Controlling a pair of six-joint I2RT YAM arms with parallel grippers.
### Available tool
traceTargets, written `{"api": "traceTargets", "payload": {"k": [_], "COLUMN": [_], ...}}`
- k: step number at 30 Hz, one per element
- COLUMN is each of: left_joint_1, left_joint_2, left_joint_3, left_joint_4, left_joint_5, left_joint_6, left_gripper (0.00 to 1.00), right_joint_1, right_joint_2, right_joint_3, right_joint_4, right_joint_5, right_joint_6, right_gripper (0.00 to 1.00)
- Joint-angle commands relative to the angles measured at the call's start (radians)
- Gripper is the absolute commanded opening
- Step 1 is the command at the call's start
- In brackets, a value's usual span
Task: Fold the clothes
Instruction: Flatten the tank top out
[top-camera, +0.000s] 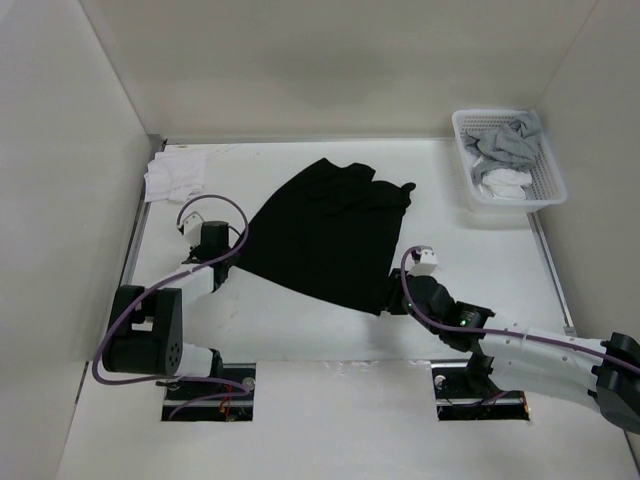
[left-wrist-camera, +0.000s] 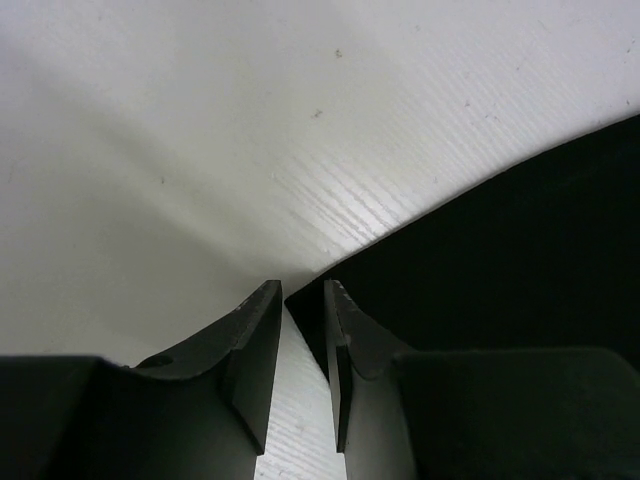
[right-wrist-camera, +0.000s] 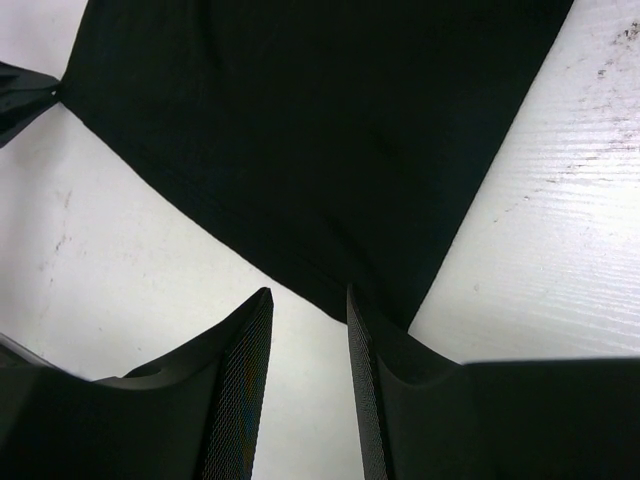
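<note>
Item: T-shirt, black, plain, thin fabric; lies spread on the white tabletop about midway across, set at a slant, with its near hem running from lower left to lower right and its far end bunched into loose folds. Left hand: low over the tabletop at the near-left corner of the T-shirt, released, fingers standing a narrow gap apart; the tip of the fabric corner reaches into that gap and passes behind the right-side finger, and bare tabletop shows between the two. Nothing is clamped. Right hand: low at the near-right corner of the T-shirt, released, fingers parted a little wider than those of the left; the hem edge lies just ahead of the tips, the corner touching or just beside the right-side finger, which of the two cannot be told. Basket: white, slotted, at the far right, apart from the T-shirt; holds a grey garment and a white garment. White cloth: folded flat in the far left corner, apart from the T-shirt.
</note>
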Motion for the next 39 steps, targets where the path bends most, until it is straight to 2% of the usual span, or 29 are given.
{"api": "traceTargets", "payload": {"k": [1, 6, 12, 15, 18, 21, 27, 35, 39], "left_joint_1": [-0.013, -0.025, -0.019, -0.025, -0.039, -0.071, -0.131, -0.132, -0.126], "left_joint_2": [0.052, 0.059, 0.032, -0.043, -0.144, -0.253, -0.413, -0.438, -0.442], "left_joint_3": [0.029, 0.037, 0.029, 0.018, -0.002, -0.041, -0.138, -0.149, -0.155], "left_joint_4": [-0.066, -0.075, -0.091, -0.111, -0.135, -0.183, -0.230, -0.212, -0.198], "left_joint_5": [0.013, 0.010, 0.013, 0.009, 0.013, 0.016, 0.019, 0.056, 0.067], "left_joint_6": [0.030, 0.033, 0.027, 0.016, 0.005, -0.028, -0.082, -0.056, -0.053], "left_gripper": [0.23, 0.22, 0.06, 0.02, 0.02, 0.01, 0.01, 0.02, 0.02], "right_joint_1": [-0.005, -0.005, -0.005, -0.014, -0.011, -0.001, 0.056, 0.055, 0.050], "right_joint_2": [-0.006, -0.008, -0.025, -0.025, -0.008, 0.013, 0.090, 0.127, 0.159], "right_joint_3": [0.002, -0.004, -0.018, -0.038, -0.055, -0.059, -0.012, 0.020, 0.033], "right_joint_4": [0.067, 0.072, 0.075, 0.058, 0.004, -0.068, -0.184, -0.209, -0.180], "right_joint_5": [0.004, 0.004, 0.004, 0.004, 0.009, 0.024, 0.072, 0.080, 0.049], "right_joint_6": [-0.019, -0.030, -0.030, -0.007, 0.059, 0.119, 0.212, 0.234, 0.229], "right_gripper": [0.40, 0.41, 0.44, 0.45, 0.45, 0.49, 0.49, 0.46, 0.39]}}
